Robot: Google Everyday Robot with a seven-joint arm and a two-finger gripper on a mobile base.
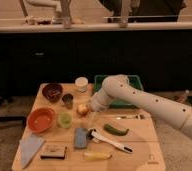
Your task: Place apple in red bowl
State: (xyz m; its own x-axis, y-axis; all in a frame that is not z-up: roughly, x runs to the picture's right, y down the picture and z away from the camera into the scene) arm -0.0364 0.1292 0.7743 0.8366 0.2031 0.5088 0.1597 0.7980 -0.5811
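Wooden table stands in dim light with dark cabinets behind it. The apple sits near the table's middle, just left of the end effector, which hangs released beside it, jaws apart and holding nothing. 1 pale green cup stands between the apple and the red bowl at the left. Behind them are a maroon bowl and a small dark cup. A green tray lies behind the arm.
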